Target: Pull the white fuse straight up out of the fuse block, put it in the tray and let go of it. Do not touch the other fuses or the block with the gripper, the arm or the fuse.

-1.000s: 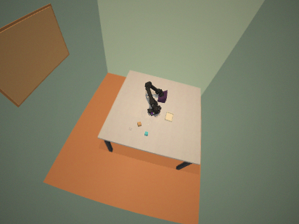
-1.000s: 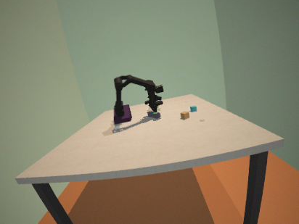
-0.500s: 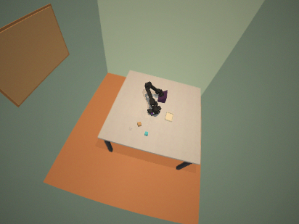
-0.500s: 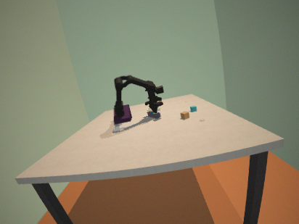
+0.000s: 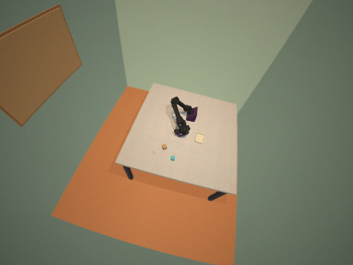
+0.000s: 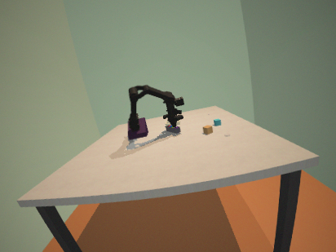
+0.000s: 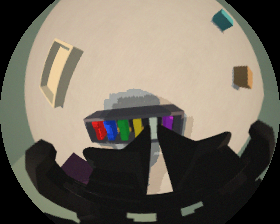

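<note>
The dark fuse block [image 7: 134, 113] [image 6: 174, 130] holds a row of upright fuses: red, blue, green, yellow, white and purple. The white fuse [image 7: 153, 127] stands second from the right, seated in the block. My gripper [image 7: 153, 127] [image 5: 182, 131] [image 6: 174, 125] points straight down over the block, with its two dark fingers on either side of the white fuse and closed against it. The cream tray [image 7: 53, 68] [image 5: 200, 138] lies flat on the table, left of the block in the wrist view.
An orange cube [image 5: 164, 147] [image 6: 208, 130] [image 7: 243, 77] and a teal cube [image 5: 172, 158] [image 6: 217, 122] [image 7: 221, 18] sit on the table beyond the block. The arm's purple base [image 5: 193, 113] [image 6: 139, 129] stands behind it. The yellow and purple fuses flank the white one closely.
</note>
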Controlling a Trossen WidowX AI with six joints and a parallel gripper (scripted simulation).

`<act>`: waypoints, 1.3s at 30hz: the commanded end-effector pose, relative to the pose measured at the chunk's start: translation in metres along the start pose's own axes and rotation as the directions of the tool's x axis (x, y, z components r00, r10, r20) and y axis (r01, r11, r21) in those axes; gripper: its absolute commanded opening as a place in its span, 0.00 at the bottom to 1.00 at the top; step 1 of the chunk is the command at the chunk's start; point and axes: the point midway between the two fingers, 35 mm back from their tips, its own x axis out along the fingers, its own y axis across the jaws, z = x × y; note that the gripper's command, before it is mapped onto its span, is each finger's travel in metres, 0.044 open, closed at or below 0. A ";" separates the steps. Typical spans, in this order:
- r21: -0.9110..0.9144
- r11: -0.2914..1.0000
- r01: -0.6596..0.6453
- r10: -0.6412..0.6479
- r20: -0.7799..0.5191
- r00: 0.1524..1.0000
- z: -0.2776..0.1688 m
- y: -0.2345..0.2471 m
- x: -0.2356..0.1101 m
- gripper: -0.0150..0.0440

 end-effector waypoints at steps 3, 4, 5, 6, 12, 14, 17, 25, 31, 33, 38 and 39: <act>0.000 1.000 0.000 0.000 0.000 1.000 0.000 0.000 0.000 0.25; 0.000 1.000 0.000 0.000 0.000 1.000 0.000 0.000 0.000 0.25; 0.000 1.000 0.000 0.000 0.000 1.000 0.000 0.000 0.000 0.25; 0.000 1.000 0.000 0.000 0.000 1.000 0.000 0.000 0.000 0.25; 0.000 1.000 0.000 0.000 0.000 1.000 0.000 0.000 -0.003 0.25; 0.000 1.000 0.000 0.000 0.000 1.000 0.000 0.000 -0.004 0.25; 0.000 1.000 0.000 0.000 0.000 1.000 0.000 0.000 -0.005 0.25; -0.001 1.000 0.000 0.000 0.000 1.000 0.001 0.000 -0.009 0.25; -0.001 1.000 0.000 0.000 0.000 1.000 0.001 0.000 -0.012 0.25; -0.001 1.000 0.000 0.000 0.000 1.000 0.001 0.000 -0.013 0.25; -0.001 1.000 0.000 0.000 0.000 1.000 0.001 0.000 -0.015 0.25; -0.001 1.000 0.000 0.000 0.000 1.000 0.001 0.000 -0.016 0.25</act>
